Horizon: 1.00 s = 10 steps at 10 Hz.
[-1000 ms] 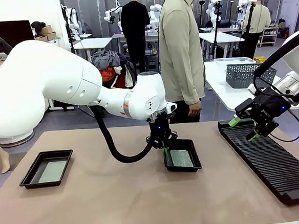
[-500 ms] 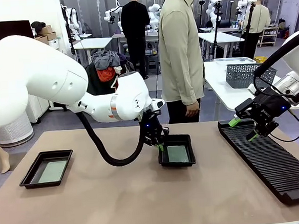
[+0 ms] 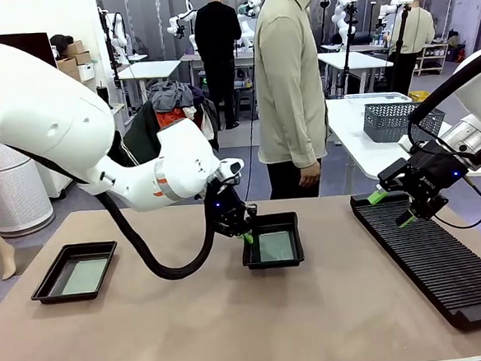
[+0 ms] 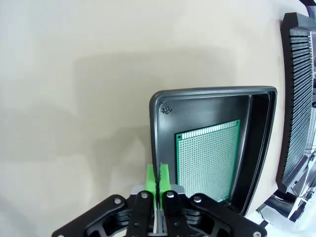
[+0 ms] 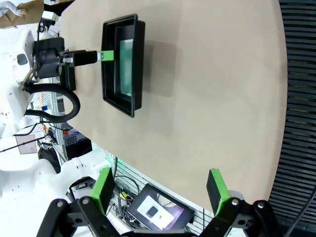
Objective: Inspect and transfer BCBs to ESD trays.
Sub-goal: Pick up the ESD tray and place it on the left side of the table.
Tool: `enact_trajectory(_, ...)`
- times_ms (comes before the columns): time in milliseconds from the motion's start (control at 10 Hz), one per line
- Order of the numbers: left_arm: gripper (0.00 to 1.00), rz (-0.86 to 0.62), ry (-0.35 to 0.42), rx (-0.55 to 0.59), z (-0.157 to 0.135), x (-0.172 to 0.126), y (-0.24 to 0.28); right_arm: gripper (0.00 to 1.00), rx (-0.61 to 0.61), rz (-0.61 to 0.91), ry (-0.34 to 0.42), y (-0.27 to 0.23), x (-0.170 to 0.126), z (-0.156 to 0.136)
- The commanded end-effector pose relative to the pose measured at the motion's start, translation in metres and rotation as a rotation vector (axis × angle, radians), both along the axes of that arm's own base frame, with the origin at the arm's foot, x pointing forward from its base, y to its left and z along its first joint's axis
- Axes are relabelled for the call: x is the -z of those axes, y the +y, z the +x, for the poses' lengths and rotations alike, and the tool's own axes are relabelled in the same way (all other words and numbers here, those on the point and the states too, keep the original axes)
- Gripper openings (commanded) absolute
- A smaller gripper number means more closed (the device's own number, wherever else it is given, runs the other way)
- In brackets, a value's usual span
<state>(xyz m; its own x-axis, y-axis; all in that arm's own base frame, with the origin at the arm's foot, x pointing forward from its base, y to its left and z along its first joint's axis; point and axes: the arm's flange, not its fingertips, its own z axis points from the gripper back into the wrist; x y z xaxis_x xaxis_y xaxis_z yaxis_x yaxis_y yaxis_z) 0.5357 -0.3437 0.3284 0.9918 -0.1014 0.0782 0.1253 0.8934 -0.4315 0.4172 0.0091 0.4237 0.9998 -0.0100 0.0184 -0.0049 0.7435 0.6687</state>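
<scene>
In the front view my left gripper [image 3: 246, 238] is shut on the left rim of a black ESD tray [image 3: 273, 263] near the table's middle. A green BCB [image 3: 275, 246] lies flat on that tray's floor. The left wrist view shows my left gripper [image 4: 158, 173] with its green pads pressed together over the tray's wall [image 4: 212, 91], beside the BCB [image 4: 207, 158]. The shadow under the tray suggests it hangs slightly off the table. A second ESD tray [image 3: 45, 285] at the left holds another BCB [image 3: 84, 276]. My right gripper [image 3: 393, 207] stands open over the rack; its own view shows my right gripper [image 5: 160, 190] with nothing between the fingers.
A long black ribbed rack [image 3: 436, 258] lies along the table's right side. A person [image 3: 288, 86] stands at the far edge, hand hanging down. A grey mesh basket [image 3: 397, 120] sits on another table behind. Bare tabletop lies between the two trays.
My left gripper has carried the tray with its BCB leftward and a little farther from me. The right arm has not moved.
</scene>
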Motion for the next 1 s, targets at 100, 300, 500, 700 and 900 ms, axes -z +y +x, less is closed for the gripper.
enact_trajectory(100,0.03,-0.005,-0.024,-0.019,-0.031,-0.009,0.045,1.0,0.014,-0.011,0.016,0.0,-0.002,-0.001)
enact_trajectory(300,0.03,0.006,-0.024,-0.019,-0.037,-0.012,0.075,1.0,0.014,-0.011,0.016,0.0,-0.002,-0.001)
enact_trajectory(500,0.03,0.025,-0.032,-0.033,-0.041,-0.015,0.113,1.0,0.014,-0.011,0.016,0.0,-0.002,-0.001)
enact_trajectory(700,0.03,0.034,-0.031,-0.04,-0.041,-0.018,0.148,1.0,0.014,-0.011,0.016,0.0,-0.002,-0.001)
enact_trajectory(900,0.03,0.051,-0.035,-0.055,-0.042,-0.015,0.185,1.0,0.014,-0.011,0.016,0.0,-0.002,-0.001)
